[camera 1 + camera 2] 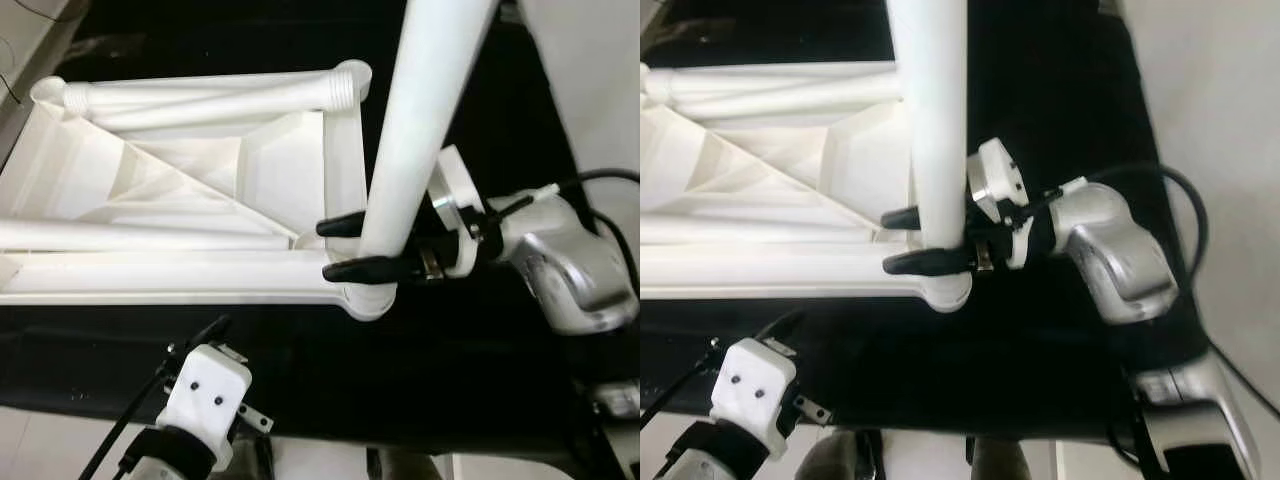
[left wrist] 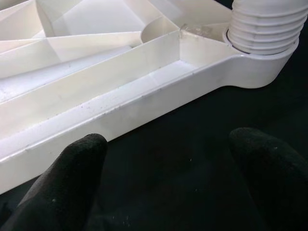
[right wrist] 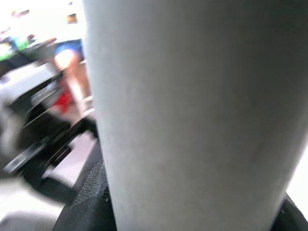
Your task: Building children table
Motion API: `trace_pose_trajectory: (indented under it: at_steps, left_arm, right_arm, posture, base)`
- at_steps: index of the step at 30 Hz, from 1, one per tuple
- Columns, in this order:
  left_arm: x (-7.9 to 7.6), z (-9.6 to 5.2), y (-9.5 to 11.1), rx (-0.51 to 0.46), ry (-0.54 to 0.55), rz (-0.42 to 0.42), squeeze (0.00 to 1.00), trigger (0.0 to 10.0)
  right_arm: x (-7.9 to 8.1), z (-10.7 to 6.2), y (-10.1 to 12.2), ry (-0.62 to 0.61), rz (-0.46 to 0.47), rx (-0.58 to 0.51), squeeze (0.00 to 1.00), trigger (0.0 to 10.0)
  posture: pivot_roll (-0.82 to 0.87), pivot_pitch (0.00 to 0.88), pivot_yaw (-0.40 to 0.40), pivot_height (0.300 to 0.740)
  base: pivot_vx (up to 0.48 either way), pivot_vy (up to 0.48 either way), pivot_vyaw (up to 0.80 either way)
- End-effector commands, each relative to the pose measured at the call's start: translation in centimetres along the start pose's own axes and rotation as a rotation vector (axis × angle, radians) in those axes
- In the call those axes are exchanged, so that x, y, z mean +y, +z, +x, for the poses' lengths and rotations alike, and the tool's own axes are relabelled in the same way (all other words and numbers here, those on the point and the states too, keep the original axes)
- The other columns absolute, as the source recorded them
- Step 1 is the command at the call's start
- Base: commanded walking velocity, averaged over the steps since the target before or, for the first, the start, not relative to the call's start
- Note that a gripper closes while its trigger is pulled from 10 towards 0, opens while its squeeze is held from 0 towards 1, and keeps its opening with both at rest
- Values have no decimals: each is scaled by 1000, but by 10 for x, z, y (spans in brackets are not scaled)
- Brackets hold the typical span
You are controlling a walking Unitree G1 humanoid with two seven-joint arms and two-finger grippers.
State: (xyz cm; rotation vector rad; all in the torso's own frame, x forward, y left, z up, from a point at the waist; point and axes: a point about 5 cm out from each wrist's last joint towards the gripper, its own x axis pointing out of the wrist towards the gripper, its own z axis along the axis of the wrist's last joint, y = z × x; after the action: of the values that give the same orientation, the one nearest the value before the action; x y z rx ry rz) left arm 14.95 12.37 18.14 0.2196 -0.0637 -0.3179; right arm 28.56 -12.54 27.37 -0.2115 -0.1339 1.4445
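Leftmost, the left gripper (image 2: 163, 178) hovers with fingers spread wide over black cloth (image 1: 420, 390), beside the overturned white ribbed plastic tabletop (image 1: 180, 190). Rightward, the right gripper (image 1: 345, 248) clamps a white plastic tube leg (image 1: 415, 130) standing upright in the tabletop's corner socket (image 1: 368, 298).

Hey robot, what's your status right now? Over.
Right gripper shut on upright leg at tabletop corner socket. Left gripper open, near tabletop edge. Nothing in the way.
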Motion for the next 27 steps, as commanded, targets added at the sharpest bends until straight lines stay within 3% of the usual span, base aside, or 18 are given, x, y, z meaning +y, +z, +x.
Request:
trace_pose_trajectory:
  at_steps: [1,2,6,7,9,10,12,21,24,27]
  left_arm:
    - [0,-2,-2,16,4,3,0,10000]
    - [1,-1,-2,13,5,5,0,10000]
    - [1,1,-3,12,5,6,0,10000]
    - [1,1,-3,12,5,6,0,10000]
    - [3,4,-5,9,1,17,0,10000]
    - [3,4,-5,9,1,17,0,10000]
    - [5,9,-8,2,-8,30,0,10000]
    - [10,16,-13,-4,1,58,0,10000]
    - [13,20,-15,-7,7,71,0,10000]
    - [14,22,-15,-10,7,75,0,10000]
  right_arm:
    - [6,2,-32,-15,148,106,0,10000]
    - [20,9,-33,-185,221,7,0,10000]
    - [27,11,-33,-288,259,-39,0,10000]
    - [27,11,-33,-288,259,-39,0,10000]
    - [49,22,-39,-492,233,-81,0,10000]
    - [49,22,-39,-492,233,-81,0,10000]
    - [64,28,-41,-633,150,-90,0,10000]
    - [58,34,-32,-614,-30,-79,0,10000]
    - [59,42,-28,-534,-125,-48,0,10000]
    - [62,46,-27,-491,-164,-24,0,10000]
  posture:
    - [38,417,30,740]
    - [29,410,30,740]
    - [28,405,33,740]
    - [28,405,33,740]
    - [6,374,46,740]
    - [6,374,46,740]
    - [8,351,53,740]
    - [18,306,53,740]
    - [19,298,54,740]
    - [20,297,53,740]
  base:
    - [0,0,0]
    - [0,0,0]
    - [0,0,0]
    - [0,0,0]
    - [0,0,0]
    - [0,0,0]
    - [0,0,0]
    - [0,0,0]
    - [0,0,0]
    - [0,0,0]
